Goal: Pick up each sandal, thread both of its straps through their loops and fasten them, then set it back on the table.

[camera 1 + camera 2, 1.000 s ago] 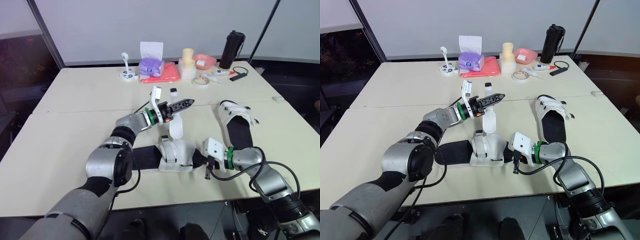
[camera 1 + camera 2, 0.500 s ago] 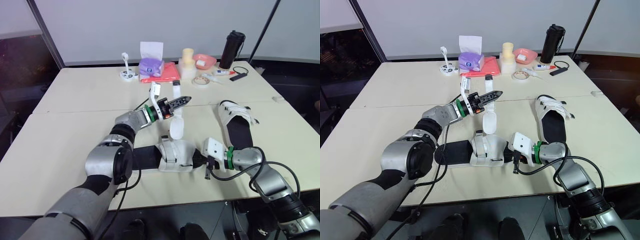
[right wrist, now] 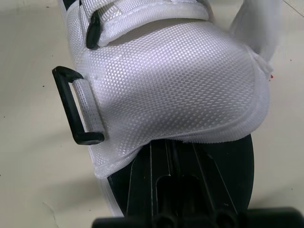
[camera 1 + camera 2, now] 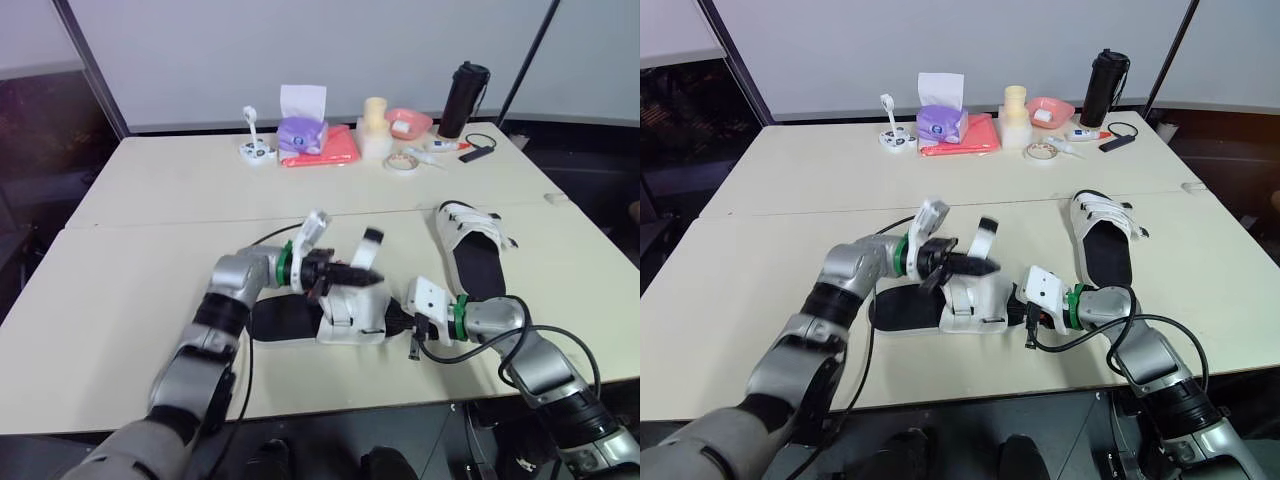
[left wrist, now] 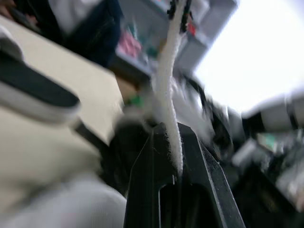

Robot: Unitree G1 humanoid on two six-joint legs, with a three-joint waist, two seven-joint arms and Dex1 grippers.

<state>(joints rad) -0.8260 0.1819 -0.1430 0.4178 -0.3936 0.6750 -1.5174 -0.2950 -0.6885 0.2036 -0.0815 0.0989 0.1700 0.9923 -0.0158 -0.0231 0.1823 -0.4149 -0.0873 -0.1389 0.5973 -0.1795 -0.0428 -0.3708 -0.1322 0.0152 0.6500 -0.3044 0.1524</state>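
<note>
- Left gripper [image 4: 358, 274]: closed on the white strap [image 4: 370, 248], which the left wrist view shows pinched between the two black fingers, its black-tipped end standing up past the fingertips.
- Change over the last second: the left gripper was raised over the middle of the counter [image 4: 130, 250], well beyond the sandal, with the strap drawn out long. It has since come back toward the robot, and is now in the air near the white upper of the sandal [image 4: 352, 312]. The strap's free end, which earlier pointed upward, still does.
- Right gripper [image 4: 398, 321]: unchanged in place, closed on the toe end of the sandal's black sole (the right wrist view shows the fingers clamped there under the white mesh upper).
- Sandal: lying flat on the near part of the counter between the two grippers, in the same spot as before.
- Loop [image 3: 71, 107]: a black rectangular ring at the side of the upper, with no strap passing through it.
- Second sandal [image 4: 475, 250]: on the counter to the right, apart from both grippers, not moved.
</note>
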